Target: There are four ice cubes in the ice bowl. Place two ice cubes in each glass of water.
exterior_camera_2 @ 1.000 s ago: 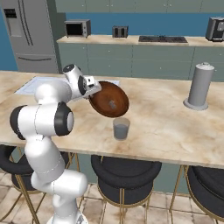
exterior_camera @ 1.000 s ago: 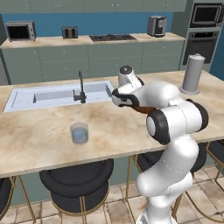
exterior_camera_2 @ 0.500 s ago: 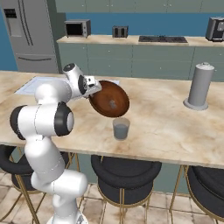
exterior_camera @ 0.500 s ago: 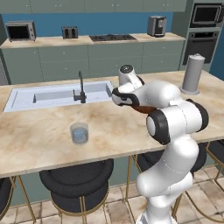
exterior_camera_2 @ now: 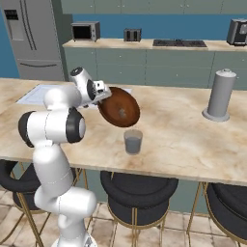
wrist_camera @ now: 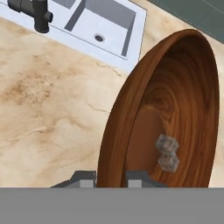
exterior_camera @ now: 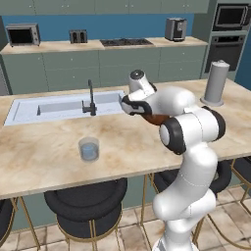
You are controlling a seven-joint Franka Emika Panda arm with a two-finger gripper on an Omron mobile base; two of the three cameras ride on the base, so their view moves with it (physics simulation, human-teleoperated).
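With 2 ice cubes point(wrist_camera: 166, 152) left inside, the ice bowl point(exterior_camera_2: 119, 107) is gripped by the pincer point(wrist_camera: 111, 176) and tilted above the glass point(exterior_camera_2: 132, 142) near the bench's front edge.

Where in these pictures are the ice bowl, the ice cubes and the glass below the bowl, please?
ice bowl point(exterior_camera_2: 119, 107): right base view, its dark inside.
ice cubes point(wrist_camera: 167, 151): hand view, the pale pair inside the bowl.
glass point(exterior_camera_2: 133, 142): right base view, its clear wall.

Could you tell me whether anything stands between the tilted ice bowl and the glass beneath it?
Nothing visible does. The gripper holds the ice bowl by its rim, tipped over the glass, with open air between them. Two ice cubes sit inside the bowl.
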